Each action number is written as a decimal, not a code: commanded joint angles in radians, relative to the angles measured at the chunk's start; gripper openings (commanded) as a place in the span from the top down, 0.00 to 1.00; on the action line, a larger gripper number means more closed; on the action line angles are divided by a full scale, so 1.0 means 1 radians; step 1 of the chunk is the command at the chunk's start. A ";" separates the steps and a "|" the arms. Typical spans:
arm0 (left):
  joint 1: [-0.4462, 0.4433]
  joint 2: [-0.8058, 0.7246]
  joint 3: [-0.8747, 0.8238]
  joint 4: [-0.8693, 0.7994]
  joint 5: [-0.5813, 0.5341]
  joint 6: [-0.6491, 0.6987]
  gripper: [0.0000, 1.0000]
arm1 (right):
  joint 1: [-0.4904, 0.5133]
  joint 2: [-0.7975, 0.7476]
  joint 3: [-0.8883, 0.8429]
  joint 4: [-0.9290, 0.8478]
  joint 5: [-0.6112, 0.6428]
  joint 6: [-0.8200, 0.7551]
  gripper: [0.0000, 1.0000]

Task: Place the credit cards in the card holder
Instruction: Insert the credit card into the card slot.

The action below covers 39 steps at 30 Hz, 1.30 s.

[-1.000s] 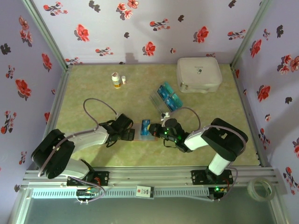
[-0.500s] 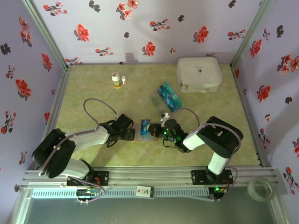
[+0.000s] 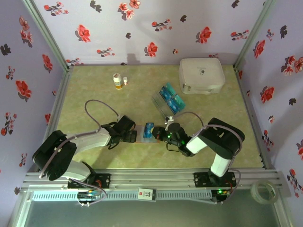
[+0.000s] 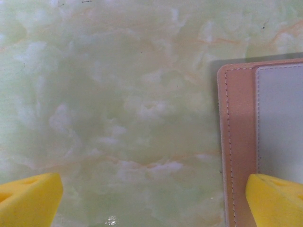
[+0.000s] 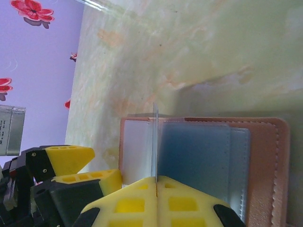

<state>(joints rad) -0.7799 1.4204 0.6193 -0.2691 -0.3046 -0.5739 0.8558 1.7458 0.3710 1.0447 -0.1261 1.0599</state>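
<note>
The insertion step appears to be in hand: a thin flat teal-blue credit card is pinched on edge by the right hand, whose yellow fingers are shut tight on it, and is held upright just over the clear pockets of the small flat pinkish-brown leather-like card holder, which lies opened on the pale green marbled desk between the two arms. The left hand is spread wide beside the holder's stitched border, with nothing gripped; whether the holder is pressed down by it cannot be told. Next, the card would probably need to be tilted flatter and slid into a pocket mouth. Farther back, more blue cards lie in a clear plastic tray, near a white rounded case and two small bottles, all well apart from the work.
</note>
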 commanded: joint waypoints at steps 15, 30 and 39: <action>-0.007 0.006 -0.014 -0.003 -0.030 -0.018 0.00 | 0.009 0.063 -0.006 0.117 -0.011 0.052 1.00; -0.008 0.009 -0.013 -0.001 -0.030 -0.017 0.00 | 0.016 0.101 -0.012 0.158 -0.032 0.067 1.00; -0.007 0.011 -0.011 -0.001 -0.032 -0.017 0.00 | 0.024 0.128 -0.030 0.200 -0.034 0.083 1.00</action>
<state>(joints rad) -0.7799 1.4208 0.6193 -0.2687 -0.3069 -0.5739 0.8700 1.8526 0.3614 1.2087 -0.1577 1.1305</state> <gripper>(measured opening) 0.996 0.054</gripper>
